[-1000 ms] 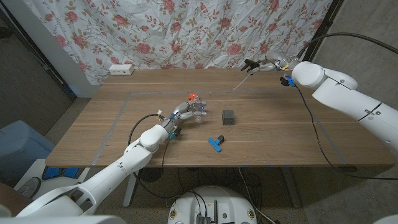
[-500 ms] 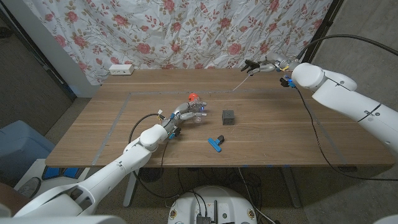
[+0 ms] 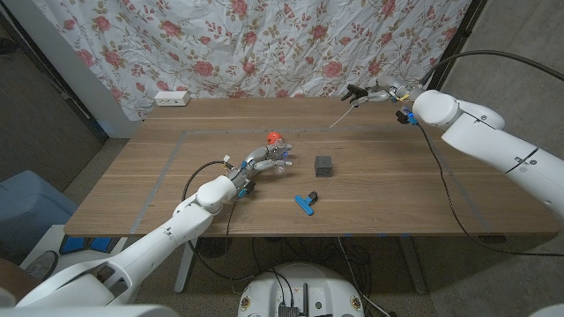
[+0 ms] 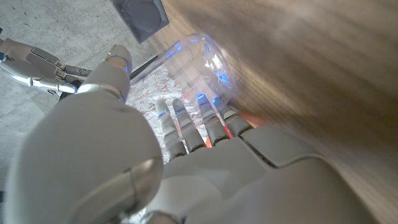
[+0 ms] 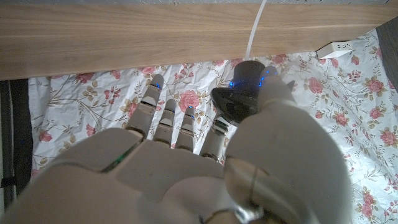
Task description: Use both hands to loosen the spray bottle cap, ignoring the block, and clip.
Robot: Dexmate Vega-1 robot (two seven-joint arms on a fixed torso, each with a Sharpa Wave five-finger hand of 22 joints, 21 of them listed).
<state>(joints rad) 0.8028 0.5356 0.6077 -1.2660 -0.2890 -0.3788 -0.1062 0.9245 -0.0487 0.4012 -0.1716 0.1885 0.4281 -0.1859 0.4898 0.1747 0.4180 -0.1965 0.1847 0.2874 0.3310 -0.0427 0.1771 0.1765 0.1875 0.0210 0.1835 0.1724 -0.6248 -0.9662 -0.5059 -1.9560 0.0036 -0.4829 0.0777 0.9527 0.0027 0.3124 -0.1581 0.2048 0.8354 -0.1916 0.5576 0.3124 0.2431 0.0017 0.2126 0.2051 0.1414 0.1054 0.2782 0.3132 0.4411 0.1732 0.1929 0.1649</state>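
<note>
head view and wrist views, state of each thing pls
clear plastic spray bottle: held upright by left hand, cap off
left hand: grips bottle
black spray cap with white tube: held by right hand
right hand: raised, holding cap
dark grey block: untouched
blue clip: untouched

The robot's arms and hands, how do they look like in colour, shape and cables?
Both arms have smooth white rounded shells with black cables along them. The left hand and right hand are pale grey with metallic jointed fingers and small blue lights.
</note>
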